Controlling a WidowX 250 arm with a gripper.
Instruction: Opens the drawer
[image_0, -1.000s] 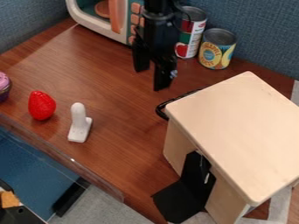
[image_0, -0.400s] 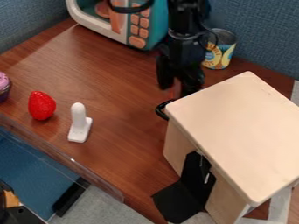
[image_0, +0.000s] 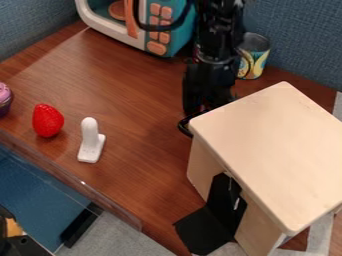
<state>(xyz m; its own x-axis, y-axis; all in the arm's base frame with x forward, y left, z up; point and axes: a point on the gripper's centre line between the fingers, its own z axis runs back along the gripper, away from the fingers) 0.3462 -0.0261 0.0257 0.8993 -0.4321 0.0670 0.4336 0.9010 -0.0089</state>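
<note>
The black gripper (image_0: 204, 102) hangs down at the upper middle, right behind the far left corner of the light wooden drawer box (image_0: 267, 145). One finger comes down by the black wire handle (image_0: 185, 128), which sticks out at that corner; the other is partly hidden behind the box's top. Whether the gripper touches the handle I cannot tell. The drawer's front is out of sight below the box top, on the handle's side.
A toy microwave (image_0: 140, 25) stands at the back left, a can (image_0: 254, 55) behind the arm. To the left are a red strawberry (image_0: 48, 120), a white L-shaped piece (image_0: 91, 141) and a cupcake (image_0: 4, 98). A black bracket (image_0: 212, 215) leans at the box's near side.
From the open table behind the box, the gripper has moved right and down to the handle, and its fingers appear turned. The box and the toys have kept their places.
</note>
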